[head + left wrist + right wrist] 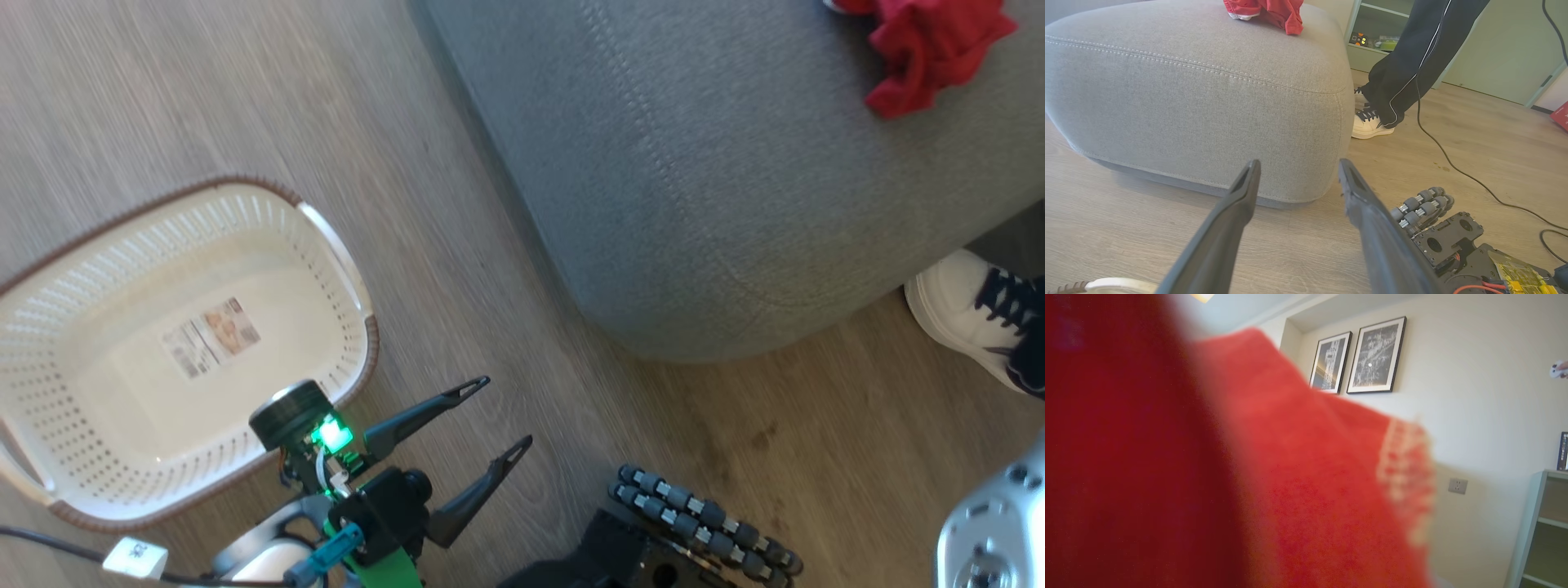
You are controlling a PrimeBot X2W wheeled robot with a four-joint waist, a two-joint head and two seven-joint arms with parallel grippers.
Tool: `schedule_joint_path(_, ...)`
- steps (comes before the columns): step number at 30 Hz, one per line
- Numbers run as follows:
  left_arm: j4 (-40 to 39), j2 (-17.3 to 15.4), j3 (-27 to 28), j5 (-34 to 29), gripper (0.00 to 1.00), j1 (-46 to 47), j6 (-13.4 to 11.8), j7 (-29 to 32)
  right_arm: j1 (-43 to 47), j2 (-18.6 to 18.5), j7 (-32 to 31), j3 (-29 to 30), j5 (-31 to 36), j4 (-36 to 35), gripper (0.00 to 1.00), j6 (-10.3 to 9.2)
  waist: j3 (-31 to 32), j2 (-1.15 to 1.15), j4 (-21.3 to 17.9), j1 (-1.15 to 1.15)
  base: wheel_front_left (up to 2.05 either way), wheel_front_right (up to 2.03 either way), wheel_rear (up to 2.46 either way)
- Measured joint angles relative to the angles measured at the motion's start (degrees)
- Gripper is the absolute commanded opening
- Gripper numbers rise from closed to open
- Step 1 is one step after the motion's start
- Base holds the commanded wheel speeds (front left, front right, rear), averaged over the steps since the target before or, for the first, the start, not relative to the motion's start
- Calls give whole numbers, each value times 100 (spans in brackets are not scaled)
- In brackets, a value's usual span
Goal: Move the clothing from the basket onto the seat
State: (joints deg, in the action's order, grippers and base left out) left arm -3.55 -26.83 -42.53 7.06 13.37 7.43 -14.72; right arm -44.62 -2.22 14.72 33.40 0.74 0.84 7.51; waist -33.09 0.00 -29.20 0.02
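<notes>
The cream plastic basket (351,327) sits on the wood-grain floor (204,82). Its walls are punched with rows of small holes, its rim is a brown woven-look band, and a paper label (211,336) is stuck flat on its bare bottom. No clothing is in it.

Just beside the basket's near corner, the left gripper (509,408) hangs low over the floor. Its two long, dark, tapering fingers are spread wide with nothing between them. From its own wrist, the left gripper (1299,162) points at the rounded corner of the seat (1188,102). The seat is a big, soft-edged grey woven cushion with a line of pale stitching along its upper edge.

A crumpled red garment (1282,12) with a strip of white trim lies on top of the seat, and from above it shows as a rumpled heap (931,49) well apart from the basket.

The right gripper is closed tight. Soft, fuzzy red fabric (1310,498) with a pale patterned band drapes right across its wrist view and hides the fingers, so I can't tell whether they pinch it.

A person's white laced shoe (1370,126) and dark trouser leg (1412,53) stand by the seat's far corner. A thin black cable (1453,163) trails over the floor.
</notes>
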Motion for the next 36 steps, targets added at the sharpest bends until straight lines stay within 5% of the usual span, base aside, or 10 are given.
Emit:
schedule_joint_path(8, -126, -82, 66, 1, 100, 231, 0, -1, -831, 10, 16, 528, -171, 1087, 0, 0, -469, 0, 182, -1, 0, 0, 0)
schedule_joint_path(24, -275, -200, 367, 0, 100, 341, -1, -1, -2179, 9, 16, 2041, 1439, 2640, 0, 0, -1009, 0, 815, -1, 0, 0, 0)
schedule_joint_path(36, -298, -165, 506, 0, 100, 456, -1, -1, -2341, 15, 16, 3052, 2995, 4268, 0, 0, -1324, 0, 1056, -1, 0, 0, 0)
